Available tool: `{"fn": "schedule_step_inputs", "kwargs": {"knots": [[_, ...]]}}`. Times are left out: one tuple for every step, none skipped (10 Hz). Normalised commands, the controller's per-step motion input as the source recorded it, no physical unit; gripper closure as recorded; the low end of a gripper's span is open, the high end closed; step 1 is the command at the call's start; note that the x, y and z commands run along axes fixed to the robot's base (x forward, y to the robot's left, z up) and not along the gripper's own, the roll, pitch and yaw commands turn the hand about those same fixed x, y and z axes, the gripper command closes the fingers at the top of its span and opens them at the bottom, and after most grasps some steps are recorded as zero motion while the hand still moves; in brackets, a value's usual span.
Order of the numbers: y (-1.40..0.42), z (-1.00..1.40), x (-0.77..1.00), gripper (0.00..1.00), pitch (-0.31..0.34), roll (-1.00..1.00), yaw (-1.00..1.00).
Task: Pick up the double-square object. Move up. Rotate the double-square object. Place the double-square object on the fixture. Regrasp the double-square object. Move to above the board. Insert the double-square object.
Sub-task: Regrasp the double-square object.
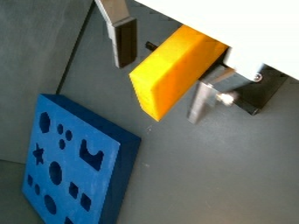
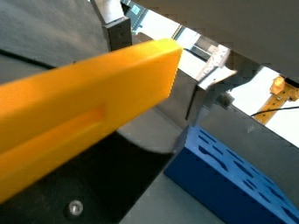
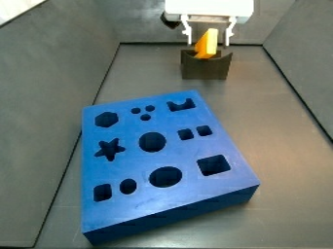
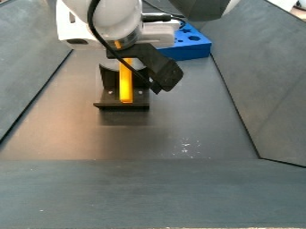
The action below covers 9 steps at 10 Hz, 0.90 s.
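The yellow-orange double-square object [image 3: 205,45] leans aslant in the notch of the dark fixture [image 3: 205,66] at the far end of the floor; it is also seen leaning in the fixture [image 4: 122,105] in a side view. My gripper [image 3: 207,37] hangs right over it, open, with its fingers [image 1: 119,44] on either side of the block [image 1: 173,70]. In a wrist view a gap shows between one finger and the block's face. The slot along the block [image 2: 82,105] shows in a wrist view. The blue board [image 3: 163,160] lies flat, apart from the fixture.
Sloping dark walls [image 3: 78,88] close in the floor on both sides. The board [image 4: 191,43] lies behind the arm in a side view, and its cut-outs [image 1: 59,166] show below the gripper [image 1: 159,87] in a wrist view.
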Motion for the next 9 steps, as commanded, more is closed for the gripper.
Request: {"fn": "schedule_step_inputs", "kwargs": {"knots": [[0.00,1.00,0.00,0.00,0.046,0.00,0.02],[0.01,1.00,-0.03,0.00,0.069,0.01,0.02],[0.01,1.00,-0.03,0.00,0.075,0.02,0.01],[0.01,1.00,-0.03,0.00,0.090,0.03,-0.01],[0.01,0.99,-0.03,0.00,0.092,0.04,-0.02],[0.01,0.84,-0.03,0.00,0.095,0.04,-0.03],[0.01,0.64,-0.02,0.00,0.085,0.04,-0.05],[0.01,0.50,-0.02,0.00,0.078,0.03,-0.05],[0.01,0.30,-0.01,0.00,0.069,0.03,-0.06]]}}
